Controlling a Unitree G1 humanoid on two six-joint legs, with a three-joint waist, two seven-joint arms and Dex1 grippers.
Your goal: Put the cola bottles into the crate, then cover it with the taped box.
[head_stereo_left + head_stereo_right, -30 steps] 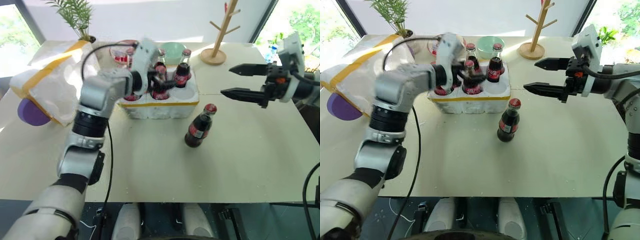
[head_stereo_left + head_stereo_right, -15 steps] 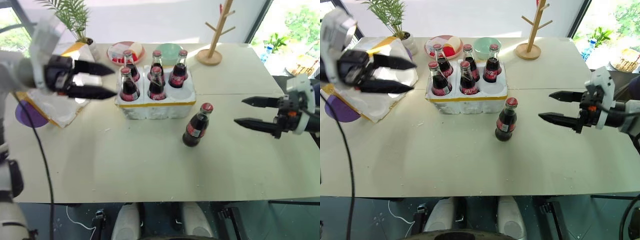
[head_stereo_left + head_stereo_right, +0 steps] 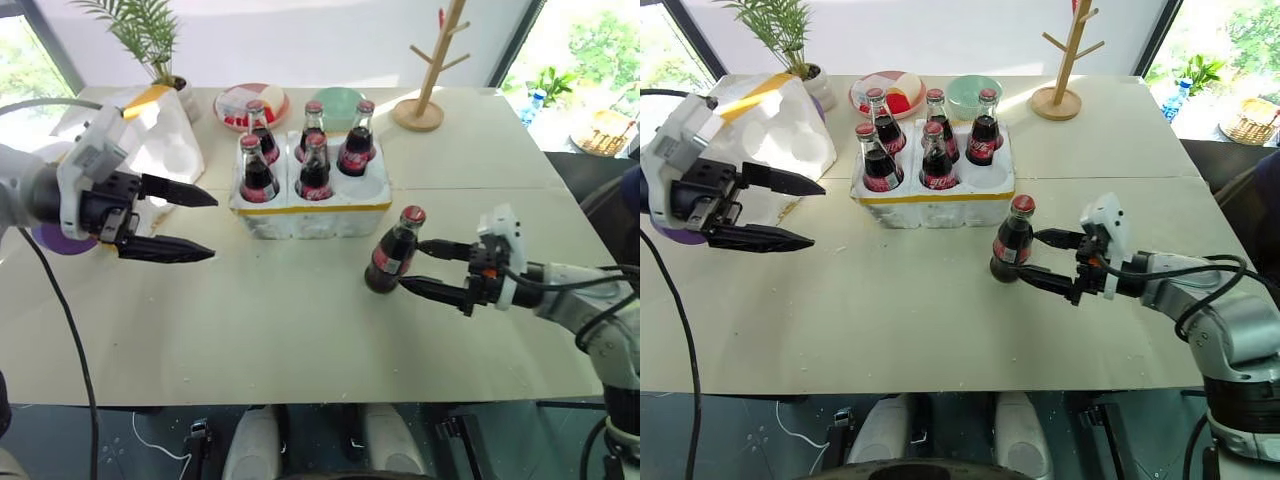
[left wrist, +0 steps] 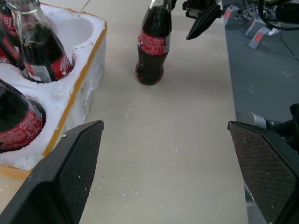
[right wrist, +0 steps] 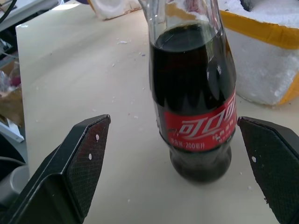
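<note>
glass cola bottle [image 3: 392, 255] between the spread right hand [image 3: 424, 267] fingers: smooth, top-heavy, breakable; grip low at the label. left hand [image 3: 205, 222] spread, empty.

Pale beige table [image 3: 300, 340] is carrying everything; a seam is running across it w/ white crumbs scattered about. Crate [image 3: 315, 212] is sitting mid-table, far half. One loose cola bottle [image 3: 393, 253] is standing upright directly on the tabletop, just in front-right of crate. Taped box [image 3: 150, 140] is lying tilted to crate's left, w/ a purple round thing [image 3: 55, 238] peeking out at its near-left edge. Behind crate: plate [image 3: 240, 100] & green bowl [image 3: 340, 98] are sitting side by side. Potted plant [image 3: 150, 40] is standing back-left of crate, wooden peg stand [image 3: 428, 85] back-right.
</note>
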